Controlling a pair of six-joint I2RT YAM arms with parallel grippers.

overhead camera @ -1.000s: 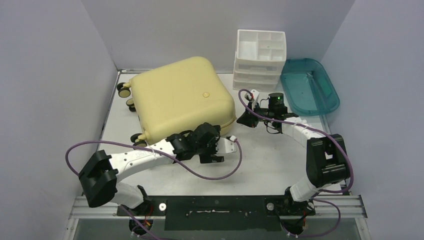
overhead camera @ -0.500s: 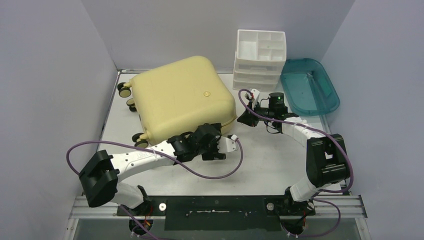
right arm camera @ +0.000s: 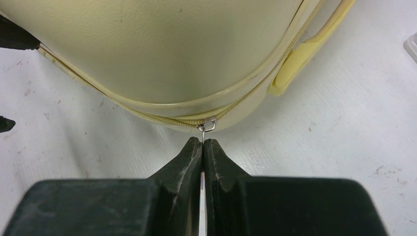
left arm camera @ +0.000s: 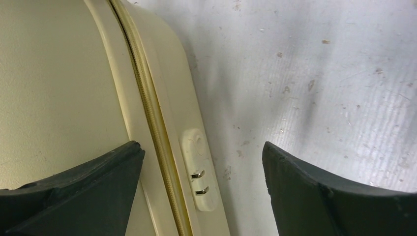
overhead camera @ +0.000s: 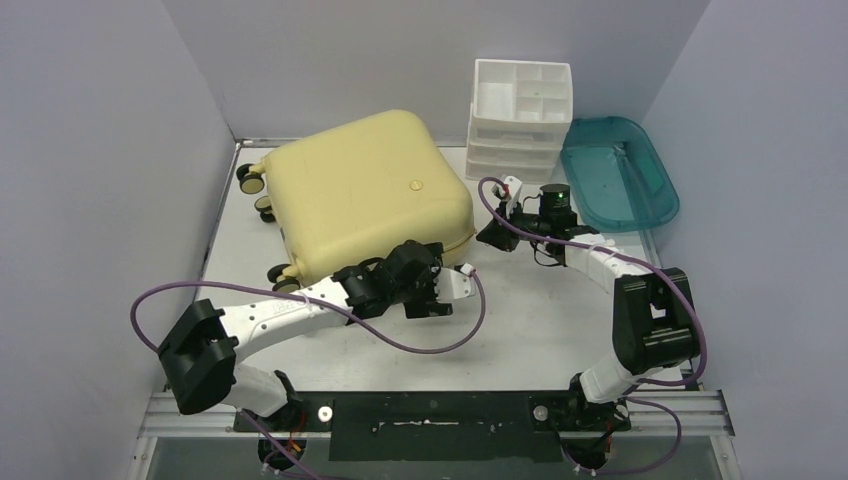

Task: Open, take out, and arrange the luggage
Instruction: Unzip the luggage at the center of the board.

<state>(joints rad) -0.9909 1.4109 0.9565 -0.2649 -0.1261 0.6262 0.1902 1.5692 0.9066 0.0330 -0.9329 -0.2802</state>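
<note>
Right gripper (right arm camera: 202,142) pinches, seemingly, the suitcase (overhead camera: 365,190) zipper pull (right arm camera: 208,126); left gripper (left arm camera: 202,147) hangs wide open. Unzipping step: next, drag along the seam (left arm camera: 147,113).

The scene is lit brightly and evenly from above, and only soft, pale shadows are cast on the table (overhead camera: 540,330) just beside the luggage (overhead camera: 360,195). A faint sheen is seen on the luggage's shell in both wrist views. The left claw (left arm camera: 201,147), nearer the lens than the luggage, is rendered slightly soft.
</note>
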